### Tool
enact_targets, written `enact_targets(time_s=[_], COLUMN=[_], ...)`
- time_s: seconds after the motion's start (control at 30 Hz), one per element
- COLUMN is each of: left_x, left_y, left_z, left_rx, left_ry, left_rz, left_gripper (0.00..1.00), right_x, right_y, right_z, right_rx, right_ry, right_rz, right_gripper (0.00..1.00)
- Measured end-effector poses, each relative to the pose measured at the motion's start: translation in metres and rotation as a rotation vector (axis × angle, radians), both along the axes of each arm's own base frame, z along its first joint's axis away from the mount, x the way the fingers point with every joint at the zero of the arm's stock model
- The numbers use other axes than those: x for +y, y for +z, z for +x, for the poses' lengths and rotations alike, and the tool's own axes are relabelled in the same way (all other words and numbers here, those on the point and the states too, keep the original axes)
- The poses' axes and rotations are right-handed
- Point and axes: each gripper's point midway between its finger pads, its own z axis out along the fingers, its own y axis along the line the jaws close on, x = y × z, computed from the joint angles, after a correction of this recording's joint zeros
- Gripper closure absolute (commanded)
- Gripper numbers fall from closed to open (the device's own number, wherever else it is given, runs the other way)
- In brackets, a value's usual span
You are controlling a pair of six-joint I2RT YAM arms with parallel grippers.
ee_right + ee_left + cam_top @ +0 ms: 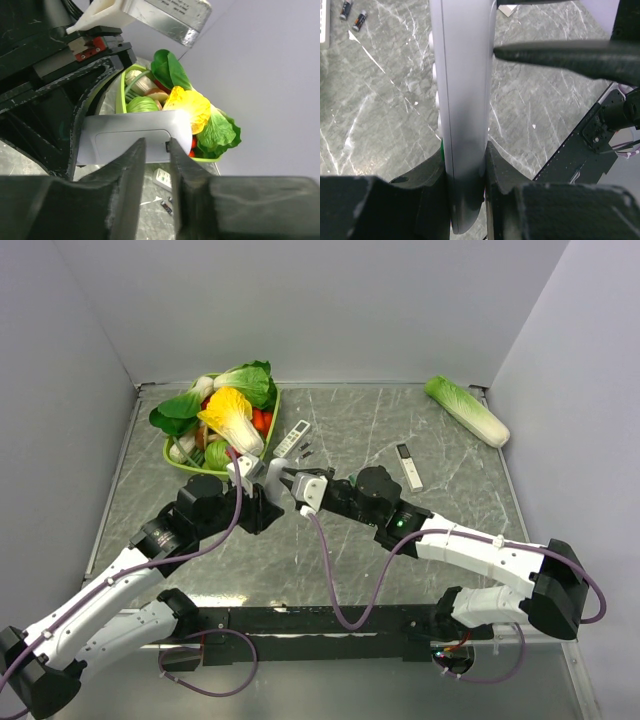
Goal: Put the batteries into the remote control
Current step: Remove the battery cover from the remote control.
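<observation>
So the left gripper [465, 172] is clamped tight on the remote control [465, 100], holding it up off the table [380, 125], edge-on to its own wrist camera. The fingers [436, 177] squeeze the two broad faces near one end, and the rest of the body sticks out past them. You can see little rounded buttons bulging along one side.

The right gripper [156, 150] is right up against the remote from the other side. Its wrist view looks at the back of the remote, where there's the outline of a cover panel with a small dark notch. Its fingers [131, 172] stand only slightly apart, a narrow slot with nothing pinched between them, tips at the lower edge of that panel. From the left wrist view one dark finger reaches the remote's edge. Honestly can't tell if the tips are actually pressing the cover or just shy of it.

The batteries [359, 20] lie on the table, two of them side by side, just beside a white remote with grey buttons [291, 438]. To the left of that is a green basket [119, 95] stuffed with veggies. Well off to the right lie a slim white remote [408, 466] and a long cabbage [467, 410].
</observation>
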Motion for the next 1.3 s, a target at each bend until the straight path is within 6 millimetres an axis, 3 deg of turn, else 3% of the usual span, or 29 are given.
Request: enact_targets(time_s=[0.1, 0.37, 0.73, 1.07, 1.3], left_x=[0.0, 0.001, 0.0, -0.001, 0.001], left_y=[-0.002, -0.005, -0.012, -0.033, -0.034], left_z=[-0.001, -0.002, 0.0, 0.008, 0.011], left_rx=[0.009, 0.031, 0.053, 0.109, 0.124], left_ry=[0.002, 0.011, 0.011, 0.032, 0.047], left_rz=[0.003, 0.0, 0.012, 0.066, 0.058], left_gripper=[0.99, 0.99, 0.99, 0.99, 0.99], right_x=[0.0, -0.002, -0.007, -0.01, -0.012], right_y=[0.0, -0.001, -0.003, -0.015, -0.017], right_z=[0.001, 0.002, 0.005, 0.005, 0.009], right_rx=[0.002, 0.004, 0.024, 0.059, 0.086], right_ry=[-0.004, -0.016, -0.051, -0.07, -0.097], right_rz=[-0.008, -0.016, -0.013, -0.029, -0.02], right_gripper=[0.87, 1.0, 1.0, 1.0, 1.0])
